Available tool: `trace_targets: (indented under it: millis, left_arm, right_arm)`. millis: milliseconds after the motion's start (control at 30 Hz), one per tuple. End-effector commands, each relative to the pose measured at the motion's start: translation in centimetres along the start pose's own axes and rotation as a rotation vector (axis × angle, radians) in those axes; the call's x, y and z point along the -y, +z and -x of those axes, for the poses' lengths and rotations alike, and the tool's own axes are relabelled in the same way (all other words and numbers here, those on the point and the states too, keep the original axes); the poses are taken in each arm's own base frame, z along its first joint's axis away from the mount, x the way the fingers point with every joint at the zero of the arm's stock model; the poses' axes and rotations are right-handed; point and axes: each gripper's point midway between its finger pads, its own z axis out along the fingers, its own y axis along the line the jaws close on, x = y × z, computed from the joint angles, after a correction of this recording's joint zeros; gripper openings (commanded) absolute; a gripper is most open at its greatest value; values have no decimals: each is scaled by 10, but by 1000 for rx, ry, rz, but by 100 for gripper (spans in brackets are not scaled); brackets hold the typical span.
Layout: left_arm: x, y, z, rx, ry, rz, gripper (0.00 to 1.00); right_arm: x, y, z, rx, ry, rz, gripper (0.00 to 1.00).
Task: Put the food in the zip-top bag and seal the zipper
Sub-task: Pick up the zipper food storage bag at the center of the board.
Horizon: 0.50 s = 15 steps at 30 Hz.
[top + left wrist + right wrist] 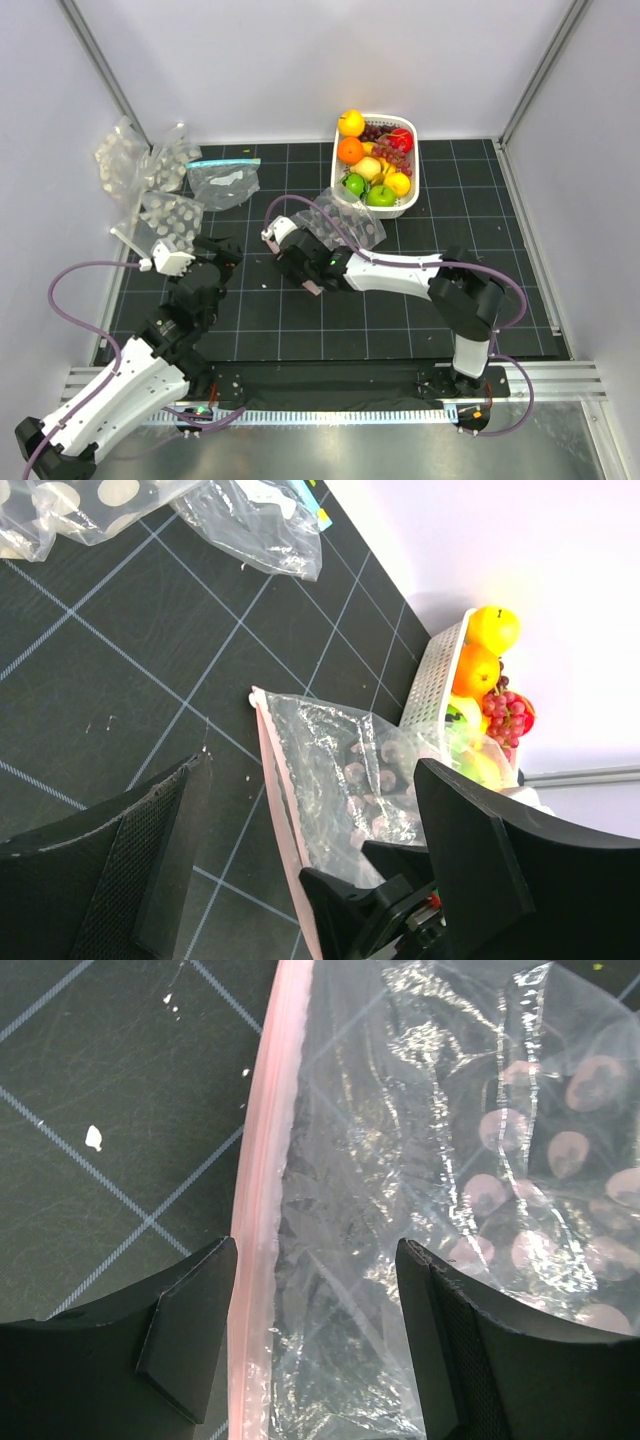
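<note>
Zipper point(262, 1160) lies between my open, empty right fingers point(185, 1325), left fingers point(130, 870) also open and empty, so I should pinch only one lip of the bag point(420, 1120).

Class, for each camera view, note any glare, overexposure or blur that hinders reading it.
Top external: even light, sharp, faint shadows. Left wrist: white wall washed out, zip-top bag glinting. Right wrist: bright glare streaks across the bag's plastic; zipper legible.

Left tool point(315, 770) and right tool point(315, 1250) both tilt downward — jaws spread wide apart.
</note>
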Motion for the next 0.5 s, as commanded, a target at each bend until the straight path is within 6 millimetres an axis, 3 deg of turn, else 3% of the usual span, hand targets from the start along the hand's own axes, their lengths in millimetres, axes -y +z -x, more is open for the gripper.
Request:
trace_targets:
  millis: [0, 267, 467]
  left_arm:
    - [-4, 1, 12, 61, -36, 18, 86]
    - [-7, -1, 18, 83, -52, 25, 87]
    - [-7, -3, 21, 91, -65, 18, 86]
  right_arm:
    - [-11, -1, 21, 51, 14, 46, 72]
    - [-11, 6, 16, 24, 4, 31, 70]
    - [-7, 12, 13, -2, -6, -2, 58]
